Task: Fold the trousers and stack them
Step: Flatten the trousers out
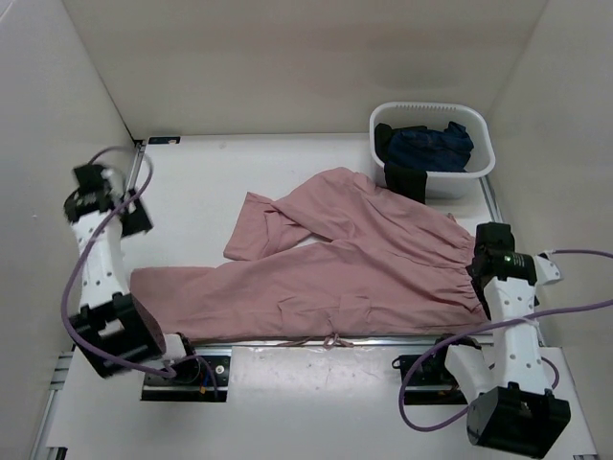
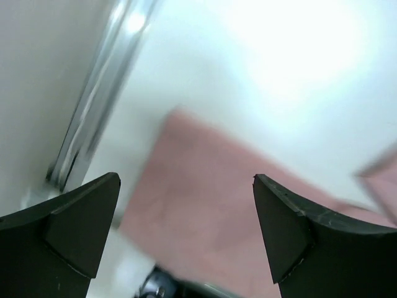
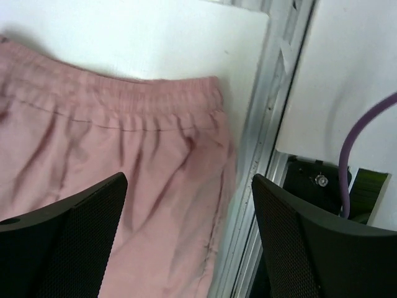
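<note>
Right now we have the trousers (image 1: 335, 268) spread flat across the table (image 1: 192, 182). The waist lies at the right, one leg runs out to the left, and the other leg kinks up toward the back. The left gripper (image 2: 186, 180) hangs wide and empty above the left leg's end. The right gripper (image 3: 189, 180) is just as wide and empty over the waistband (image 3: 124, 93). No fold is made yet, as we judge it.

The risks we see sit mostly at the near edge. The waist corner lies on the rail (image 3: 248, 186), so a low pinch there could strike metal or miss the cloth. The fabric looks thin, so we may catch only the top layer and drag the rest crooked. The drawstring (image 1: 333, 341) trails over the edge and could snag as the cloth lifts. The kinked leg would lock a crease into any fold made over it. The left wrist view is blurred, so we cannot place that hem exactly.
</note>
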`<state>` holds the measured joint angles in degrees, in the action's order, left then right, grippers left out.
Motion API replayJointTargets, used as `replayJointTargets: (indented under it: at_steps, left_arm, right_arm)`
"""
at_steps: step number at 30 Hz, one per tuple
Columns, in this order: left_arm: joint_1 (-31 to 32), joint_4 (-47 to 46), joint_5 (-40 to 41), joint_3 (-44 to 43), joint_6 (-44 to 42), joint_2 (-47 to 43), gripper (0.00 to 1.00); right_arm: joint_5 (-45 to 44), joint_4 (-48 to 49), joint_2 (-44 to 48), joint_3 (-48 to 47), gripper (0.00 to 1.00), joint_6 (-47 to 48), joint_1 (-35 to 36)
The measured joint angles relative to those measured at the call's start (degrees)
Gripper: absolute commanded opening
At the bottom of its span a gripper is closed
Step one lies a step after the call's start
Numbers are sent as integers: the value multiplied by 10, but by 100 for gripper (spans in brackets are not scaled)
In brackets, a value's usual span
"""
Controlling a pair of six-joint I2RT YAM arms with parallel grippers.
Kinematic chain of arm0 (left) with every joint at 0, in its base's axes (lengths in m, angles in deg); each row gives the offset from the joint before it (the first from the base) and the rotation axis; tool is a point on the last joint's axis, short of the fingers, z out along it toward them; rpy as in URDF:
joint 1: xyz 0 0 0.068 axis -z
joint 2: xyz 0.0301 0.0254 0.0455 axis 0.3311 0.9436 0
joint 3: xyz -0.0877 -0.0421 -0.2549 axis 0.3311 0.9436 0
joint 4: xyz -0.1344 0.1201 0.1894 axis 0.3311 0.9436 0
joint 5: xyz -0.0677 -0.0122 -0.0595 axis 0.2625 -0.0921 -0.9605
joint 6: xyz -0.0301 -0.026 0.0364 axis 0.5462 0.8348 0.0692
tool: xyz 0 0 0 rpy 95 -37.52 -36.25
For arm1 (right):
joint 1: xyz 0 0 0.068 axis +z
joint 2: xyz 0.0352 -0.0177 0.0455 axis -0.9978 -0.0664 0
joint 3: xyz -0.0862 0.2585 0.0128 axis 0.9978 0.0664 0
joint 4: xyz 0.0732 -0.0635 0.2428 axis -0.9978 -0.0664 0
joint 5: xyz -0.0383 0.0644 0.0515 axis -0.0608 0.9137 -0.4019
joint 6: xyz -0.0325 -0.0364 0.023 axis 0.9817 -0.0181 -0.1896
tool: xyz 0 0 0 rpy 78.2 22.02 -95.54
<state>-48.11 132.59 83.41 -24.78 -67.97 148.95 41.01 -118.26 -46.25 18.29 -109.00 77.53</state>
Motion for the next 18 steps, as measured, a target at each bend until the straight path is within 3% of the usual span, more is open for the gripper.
replayJointTargets:
  at_steps: [4, 8, 13, 15, 16, 17, 18]
  left_arm:
    - [189, -8, -25, -122, -1, 99, 100]
    - [348, -13, -41, -155, -1, 234, 100]
    - [432, -13, -39, -163, -1, 408, 100]
    - [438, -7, -45, -167, -2, 428, 98]
    - [439, -9, -40, -166, -1, 424, 91]
    - [440, -15, -37, -165, 0, 423, 72]
    - [440, -23, -35, -162, 2, 422, 57]
  right_arm:
    - [-1, 27, -31, -69, 85, 40, 0]
    - [17, 108, -79, -123, 86, 86, 0]
    - [53, 174, -224, -152, 86, 106, -3]
    - [72, 188, -270, -140, 80, 106, -4]
    - [83, 196, -283, -127, 74, 105, -6]
    - [92, 206, -287, -111, 67, 103, -7]
    - [101, 212, -288, -92, 52, 100, -8]
